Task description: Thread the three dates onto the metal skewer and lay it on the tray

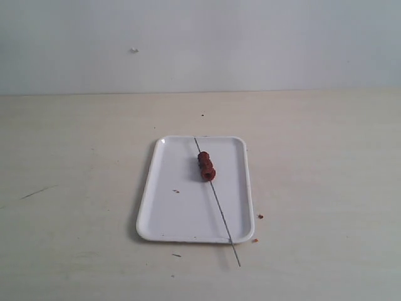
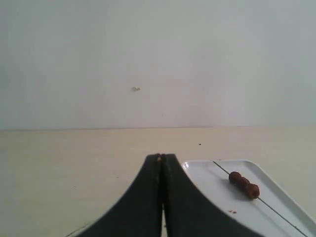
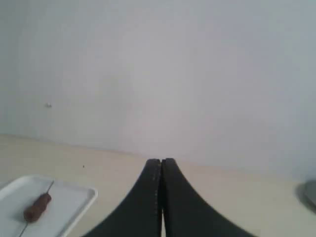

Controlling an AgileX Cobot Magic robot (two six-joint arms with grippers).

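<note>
The white tray (image 1: pixel 182 213) lies in the middle of the table. Across it runs the thin metal skewer (image 1: pixel 220 216), its near end sticking out over the tray's front rim. Three dates (image 1: pixel 206 165) sit threaded close together on the skewer, toward the tray's far end. The left wrist view shows the tray (image 2: pixel 217 190), the skewer (image 2: pixel 276 212) and the dates (image 2: pixel 243 184) beside my left gripper (image 2: pixel 161 157), which is shut and empty. My right gripper (image 3: pixel 161 161) is shut too, away from the tray (image 3: pixel 64 205) and the dates (image 3: pixel 37 207). Neither gripper shows in the exterior view.
Small brown crumbs lie on the tray (image 1: pixel 176 191) and on the table near its front right corner (image 1: pixel 260 216). A dark speck (image 1: pixel 202 115) marks the table behind the tray. A pale wall (image 1: pixel 200 44) closes the back.
</note>
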